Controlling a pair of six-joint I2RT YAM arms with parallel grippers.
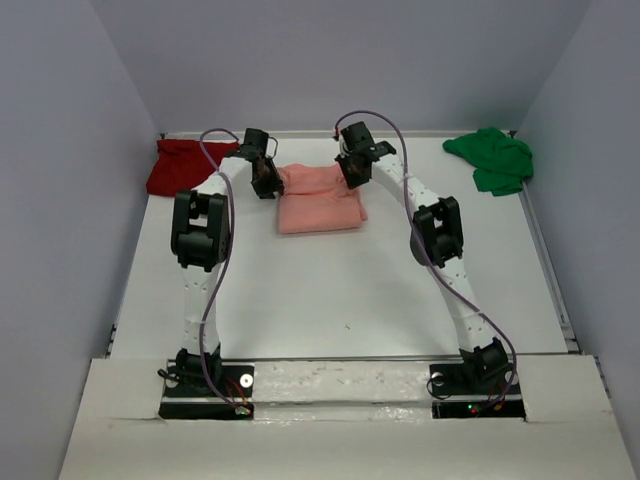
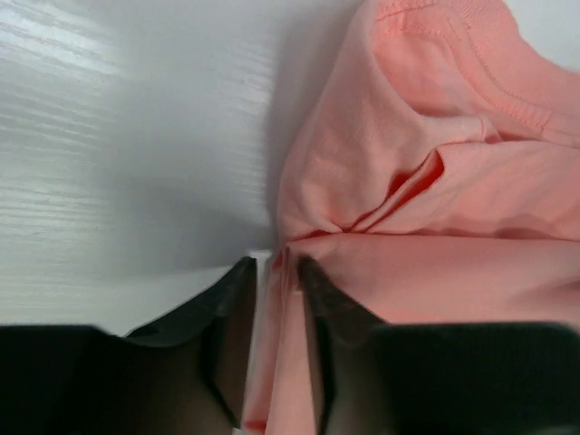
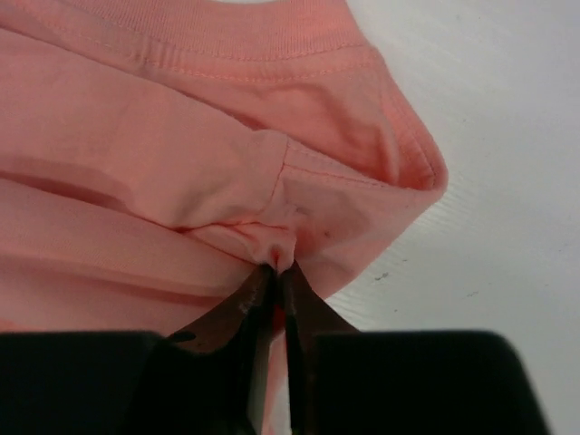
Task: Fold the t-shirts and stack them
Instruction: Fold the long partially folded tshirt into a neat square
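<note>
The near half of the white bench (image 1: 330,300) is seen bare, both arms reaching over it toward the back. Past the middle, the salmon-pink t-shirt (image 1: 320,205) is laid, folded into a rough rectangle with its far edge bunched up. The left claw (image 2: 272,267) is set at that shirt's far left edge, with a strip of pink cloth loose between its opening dark fingers (image 2: 227,308). The right claw (image 3: 275,270) is closed tightly on a small pucker of cloth at the far right corner, below the ribbed collar (image 3: 272,36). Farther back, the dark red t-shirt (image 1: 185,165) is crumpled in the far left corner, and the bright green t-shirt (image 1: 492,160) is crumpled in the far right corner. Both are well apart from the pink one.
</note>
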